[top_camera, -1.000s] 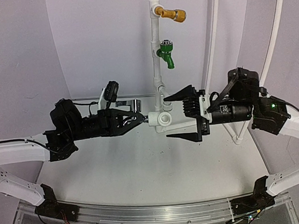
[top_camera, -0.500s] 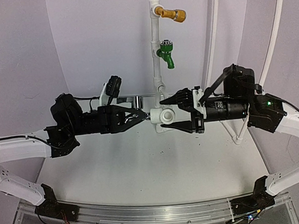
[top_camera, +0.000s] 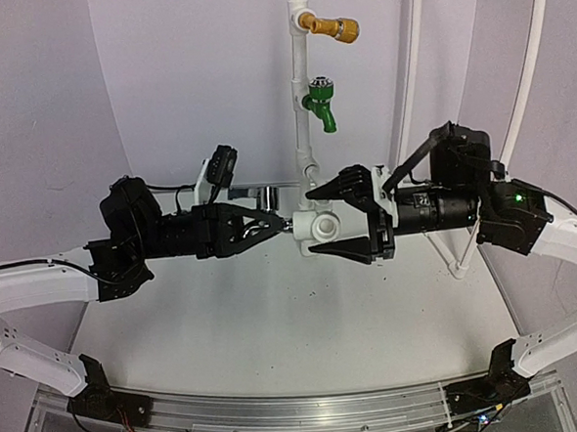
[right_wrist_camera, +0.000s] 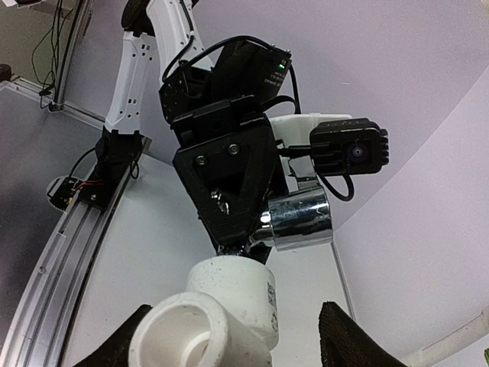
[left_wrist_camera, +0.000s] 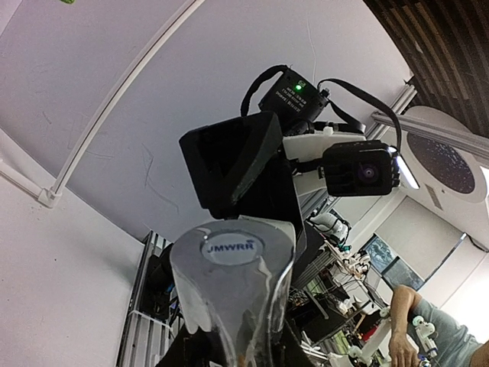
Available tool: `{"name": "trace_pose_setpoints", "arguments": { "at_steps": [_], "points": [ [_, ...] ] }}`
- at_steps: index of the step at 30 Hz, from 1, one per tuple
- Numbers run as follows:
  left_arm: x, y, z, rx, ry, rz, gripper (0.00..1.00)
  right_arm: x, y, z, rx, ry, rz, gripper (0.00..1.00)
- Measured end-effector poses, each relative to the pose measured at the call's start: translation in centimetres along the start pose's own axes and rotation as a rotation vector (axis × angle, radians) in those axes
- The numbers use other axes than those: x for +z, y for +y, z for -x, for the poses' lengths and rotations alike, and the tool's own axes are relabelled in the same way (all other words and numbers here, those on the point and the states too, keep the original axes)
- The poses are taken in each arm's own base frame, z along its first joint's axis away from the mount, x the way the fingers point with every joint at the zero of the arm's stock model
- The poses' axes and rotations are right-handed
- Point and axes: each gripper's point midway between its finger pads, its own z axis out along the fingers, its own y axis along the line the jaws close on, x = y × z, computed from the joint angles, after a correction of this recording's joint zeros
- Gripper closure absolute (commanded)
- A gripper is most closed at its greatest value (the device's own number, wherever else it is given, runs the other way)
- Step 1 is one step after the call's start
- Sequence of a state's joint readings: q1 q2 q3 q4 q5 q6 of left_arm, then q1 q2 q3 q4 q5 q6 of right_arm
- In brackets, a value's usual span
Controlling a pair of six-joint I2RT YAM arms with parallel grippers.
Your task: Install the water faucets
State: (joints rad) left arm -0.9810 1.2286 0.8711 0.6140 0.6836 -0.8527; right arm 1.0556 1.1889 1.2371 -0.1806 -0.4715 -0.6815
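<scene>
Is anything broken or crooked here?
Nothing stands out. The left gripper holds the silver tap against the white fitting, which sits inside the open right gripper. Nothing looks spilled or cracked.

Both arms are reached inward from the near corners, with forearms held roughly level in the top view. The left arm (top_camera: 38,282) is pointed toward 3 o'clock, and the left gripper (top_camera: 277,224) is clamped on the tap (right_wrist_camera: 298,220), its fingers narrowed to a point. The right arm (top_camera: 574,238) is pointed toward 9 o'clock. The right gripper (top_camera: 313,222) is held with jaws spread wide, one finger at 12 o'clock and the other at 6. The two grippers are set tip to tip, close together.
</scene>
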Motion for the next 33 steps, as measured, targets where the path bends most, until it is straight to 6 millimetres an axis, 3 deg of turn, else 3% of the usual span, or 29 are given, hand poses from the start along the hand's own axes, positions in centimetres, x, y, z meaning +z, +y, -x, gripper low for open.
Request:
{"name": "trace_pose_setpoints", "arguments": {
  "at_steps": [16,24,33],
  "points": [
    [0.0,0.7,-0.2,0.045,0.016,0.041,1.0,0.0,-0.3,0.5,0.026,-0.008,-0.008,0.99],
    [-0.1,0.3,-0.2,0.229,0.047,0.079,1.0,0.2,-0.4,0.7,0.186,-0.005,0.003,1.0],
    [0.4,-1.5,-1.5,0.659,0.088,0.149,1.0,-0.1,0.5,1.7,0.487,0.0,0.09,1.0]
  ]
}}
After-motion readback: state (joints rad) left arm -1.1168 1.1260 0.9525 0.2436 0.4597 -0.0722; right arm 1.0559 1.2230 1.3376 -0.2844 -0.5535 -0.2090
